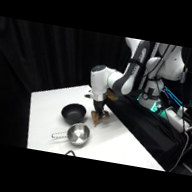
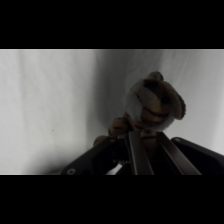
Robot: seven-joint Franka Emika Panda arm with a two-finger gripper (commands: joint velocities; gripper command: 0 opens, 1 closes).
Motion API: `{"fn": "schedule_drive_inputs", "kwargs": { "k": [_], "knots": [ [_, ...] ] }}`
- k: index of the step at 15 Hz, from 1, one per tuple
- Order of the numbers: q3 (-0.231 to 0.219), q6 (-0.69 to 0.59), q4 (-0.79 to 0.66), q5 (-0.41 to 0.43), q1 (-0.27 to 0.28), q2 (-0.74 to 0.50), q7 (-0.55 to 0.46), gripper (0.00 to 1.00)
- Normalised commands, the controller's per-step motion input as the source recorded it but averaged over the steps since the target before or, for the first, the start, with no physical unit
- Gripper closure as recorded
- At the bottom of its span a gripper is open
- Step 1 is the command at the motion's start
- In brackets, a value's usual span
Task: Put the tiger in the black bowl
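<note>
Small brown-orange striped toy tiger [image 2: 152,107] clamped between black end effector [image 1: 98,116] fingers, just beside round matte black bowl [image 1: 73,112], shiny metal bowl [image 1: 78,134] nearby, white desk [image 1: 121,146], no readable writing.

Tiger [image 2: 154,107] lower body hidden behind fingers [image 2: 141,155]; linkage cut by bottom edge.

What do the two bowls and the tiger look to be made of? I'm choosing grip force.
The black bowl looks matte, perhaps plastic or coated metal: it shows hardly any glare. The metal bowl is shiny, bright reflections suggesting polished steel. The tiger looks like soft plush, with a fuzzy, rounded outline; the gripper fingers clamp it.
</note>
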Motion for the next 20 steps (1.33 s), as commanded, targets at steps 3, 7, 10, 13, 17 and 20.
{"fn": "schedule_drive_inputs", "kwargs": {
  "k": [3,7,10,13,17,20],
  "knots": [
    [-0.094,-0.41,0.09,-0.100,-0.027,-0.39,-0.03,0.94],
    [-0.041,-0.31,0.22,-0.113,0.018,-0.23,0.04,0.94],
    [-0.033,-0.25,0.34,-0.123,0.030,-0.02,0.07,0.94],
    [-0.050,-0.23,0.43,-0.071,-0.014,0.15,0.00,0.94],
    [-0.047,-0.17,0.46,0.000,-0.076,0.30,-0.09,0.94],
    [-0.003,-0.12,0.44,0.056,-0.088,0.37,-0.14,0.94]
  ]
}}
